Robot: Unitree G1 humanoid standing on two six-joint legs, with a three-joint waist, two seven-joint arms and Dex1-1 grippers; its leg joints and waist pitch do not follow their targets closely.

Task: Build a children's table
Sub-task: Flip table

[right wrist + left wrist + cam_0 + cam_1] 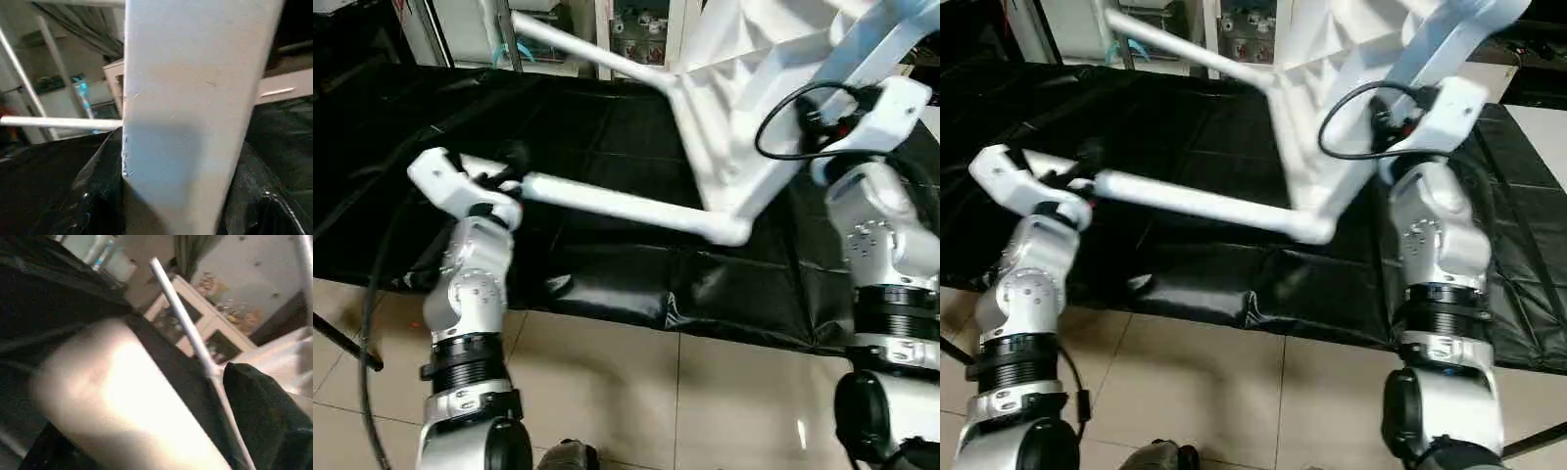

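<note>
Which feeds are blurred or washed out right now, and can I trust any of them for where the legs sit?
Left wrist view: leg close up, soft and glared, little detail. Right wrist view: the tabletop's edge close up, blurred, shaded at its lower part. Left eye view: tabletop slightly motion-smeared, overexposed toward the top; leg and socket outlines against the black cover remain readable. Floor shows small reflections.

1. The children's table [744, 117] is plain white, tabletop and legs alike.
2. The work table cover [607, 274] is glossy black.
3. The floor tiles [636, 392] are beige with grey grout.
</note>
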